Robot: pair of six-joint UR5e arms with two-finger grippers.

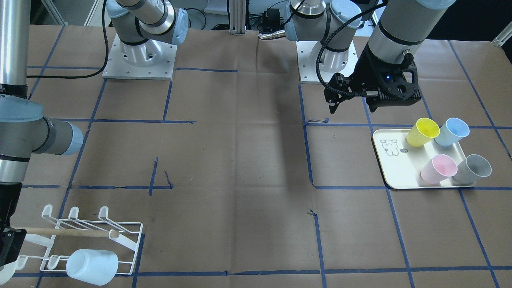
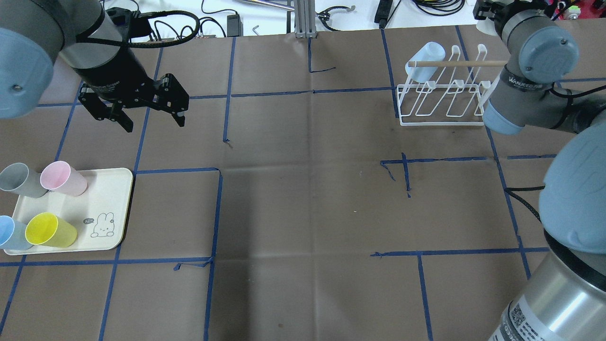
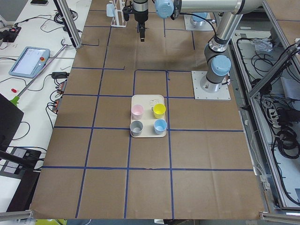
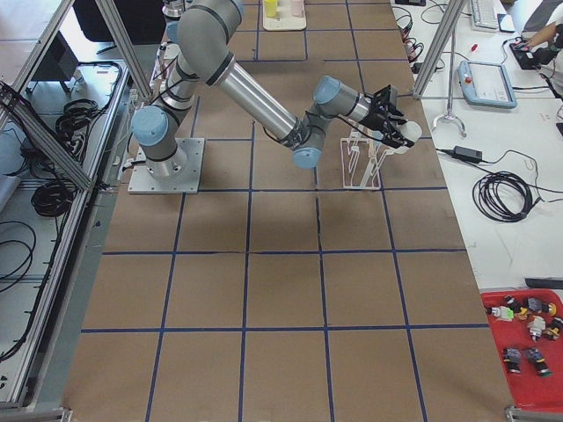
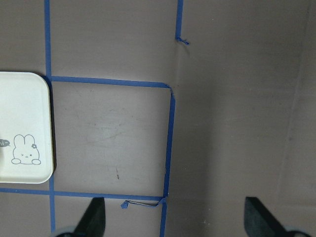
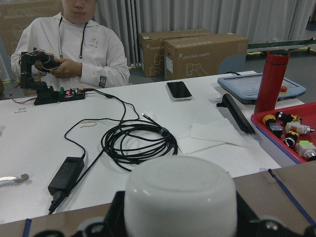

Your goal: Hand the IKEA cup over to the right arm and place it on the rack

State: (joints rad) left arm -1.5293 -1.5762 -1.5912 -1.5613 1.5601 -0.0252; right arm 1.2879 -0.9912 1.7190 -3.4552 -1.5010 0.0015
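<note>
The white wire rack [image 1: 129, 245] with its wooden dowel [image 1: 68, 232] stands at my right side, and also shows in the overhead view [image 2: 426, 118]. A pale cup [image 1: 92, 266] hangs upside down at its inner end. My right gripper [image 6: 180, 219] is at the rack's outer end [image 1: 8, 252], shut on a white cup [image 6: 180, 192] whose base fills the space between the fingers. My left gripper [image 2: 154, 122] is open and empty, high above the table beside the tray; its fingertips [image 5: 94, 219] show in the left wrist view.
A cream tray with a rabbit drawing [image 1: 394, 168] holds a yellow cup [image 1: 423, 132], a blue cup [image 1: 452, 132], a pink cup [image 1: 439, 169] and a grey cup [image 1: 474, 169]. An operator sits beyond the table's far edge.
</note>
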